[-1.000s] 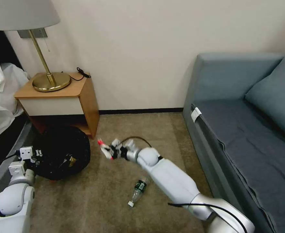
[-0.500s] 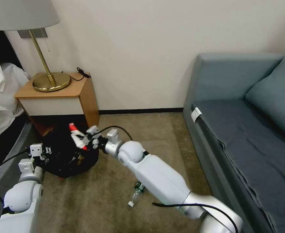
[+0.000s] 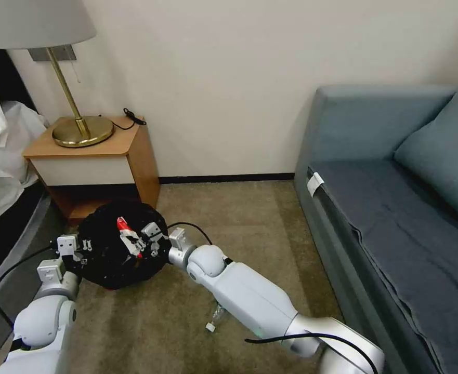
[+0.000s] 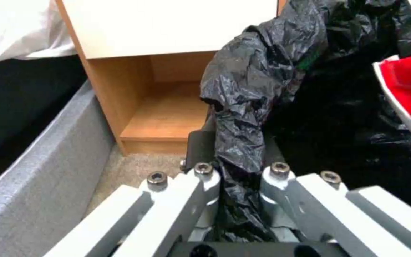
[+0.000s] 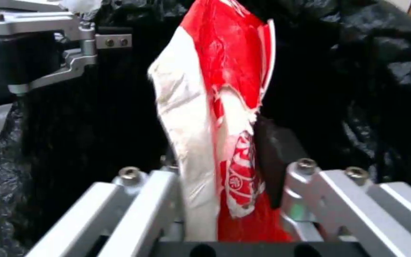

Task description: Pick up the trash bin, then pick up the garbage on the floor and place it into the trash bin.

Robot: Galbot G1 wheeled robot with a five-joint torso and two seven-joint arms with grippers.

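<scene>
- Holding the trash bin (image 3: 115,252) by its rim, the left gripper (image 3: 78,249) sits at the bin's 9 o'clock in the head view; its fingers (image 4: 201,167) are pinched together on the crinkly black liner (image 4: 243,117), and whether any hard rim lies inside that pinch I cannot tell; if it is bag alone, the liner could slide off and the bin sag or tip.
- Over the bin's mouth the right gripper (image 3: 135,243) is opening around the red-and-white pack (image 5: 224,117); the pack stands up between the fingers, its top leaning toward the bin's 12 o'clock.
- Opening here looks mostly safe; the risk is the crumpled pack clinging to a finger pad, or catching a fold of the liner and resting on the rim, not inside.
- On the carpet, the clear bottle (image 3: 217,316) lies at about 4 o'clock from the bin, partly under the right forearm; a low withdrawal could knock it rolling.
- Just beyond the bin at 11 o'clock, the nightstand (image 3: 115,156) crowds the space; swinging the bin that way could strike it.
</scene>
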